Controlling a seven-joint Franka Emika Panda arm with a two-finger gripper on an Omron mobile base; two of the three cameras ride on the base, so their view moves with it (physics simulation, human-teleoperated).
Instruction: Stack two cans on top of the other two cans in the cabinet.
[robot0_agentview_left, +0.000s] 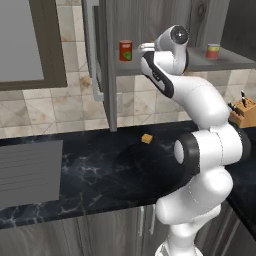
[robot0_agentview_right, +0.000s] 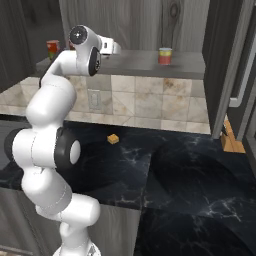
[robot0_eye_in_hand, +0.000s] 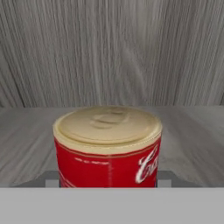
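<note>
The claw is pinching a red can on the cabinet's shelf, at six o'clock in the hand view. It looks light, rigid and slick-sided; mid-body is the sensible hold. Another red can stands well apart.

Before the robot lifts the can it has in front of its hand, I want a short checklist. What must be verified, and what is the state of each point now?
1. Pincer closed on the red can: ok; the hand view shows the can centred, with grey finger parts at both its sides.
2. Can upright on the cabinet shelf: ok.
3. Fingertips' depth on the can: cannot tell; they are hidden by it.
4. Target to stack on chosen: cannot tell; the red can with green label and the red-yellow can both stand upright on the shelf.
5. Room above the shelf to lift: ok, judging by the tall back wall behind.
</note>
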